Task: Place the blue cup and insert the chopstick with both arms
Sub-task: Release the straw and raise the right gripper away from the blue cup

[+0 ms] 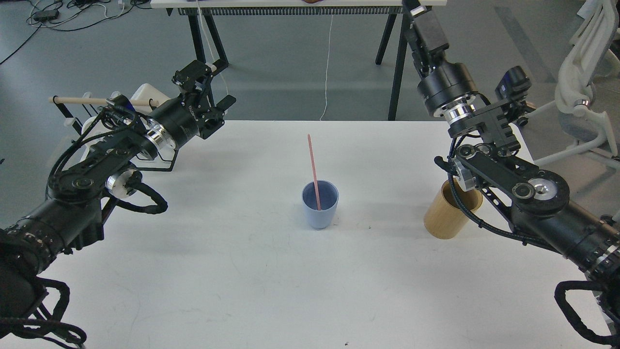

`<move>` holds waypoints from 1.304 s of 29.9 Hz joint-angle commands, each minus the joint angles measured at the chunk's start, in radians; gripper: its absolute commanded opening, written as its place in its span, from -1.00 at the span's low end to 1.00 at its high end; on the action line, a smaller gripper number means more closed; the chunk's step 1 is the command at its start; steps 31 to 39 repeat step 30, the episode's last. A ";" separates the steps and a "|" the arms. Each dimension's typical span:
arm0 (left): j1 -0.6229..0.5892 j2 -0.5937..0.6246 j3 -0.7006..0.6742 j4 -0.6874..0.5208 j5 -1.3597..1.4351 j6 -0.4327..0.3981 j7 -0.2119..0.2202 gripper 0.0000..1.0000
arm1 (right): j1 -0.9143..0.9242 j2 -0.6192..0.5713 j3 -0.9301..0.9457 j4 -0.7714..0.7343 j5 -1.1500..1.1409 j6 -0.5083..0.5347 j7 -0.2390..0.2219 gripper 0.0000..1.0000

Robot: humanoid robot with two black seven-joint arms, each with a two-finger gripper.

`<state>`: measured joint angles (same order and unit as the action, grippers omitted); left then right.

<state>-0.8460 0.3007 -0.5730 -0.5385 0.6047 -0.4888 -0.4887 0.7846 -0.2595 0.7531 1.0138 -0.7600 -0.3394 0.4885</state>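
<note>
Blue cup upright at table centre, chopstick leaning inside. Left gripper, fingers spread and empty, is far left of the cup; right gripper, far right, state unclear. Risk: a nudge tips the cup.

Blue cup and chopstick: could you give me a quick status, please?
Left gripper open, empty. Right gripper state unclear. Chopstick stands in blue cup, mid-table. Nothing obstructing.
</note>
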 commanded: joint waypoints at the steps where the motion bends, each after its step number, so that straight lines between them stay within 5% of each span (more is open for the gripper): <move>1: 0.001 0.000 -0.018 -0.006 0.000 0.000 0.000 0.83 | -0.033 -0.047 0.043 0.003 0.209 0.119 0.000 0.97; 11: 0.039 0.046 -0.031 -0.006 -0.038 0.000 0.000 0.84 | -0.154 -0.139 0.066 -0.020 0.401 0.828 0.000 0.97; 39: 0.062 0.080 -0.056 -0.006 -0.149 0.000 0.000 0.89 | -0.170 -0.069 0.161 -0.093 0.409 0.813 0.000 0.97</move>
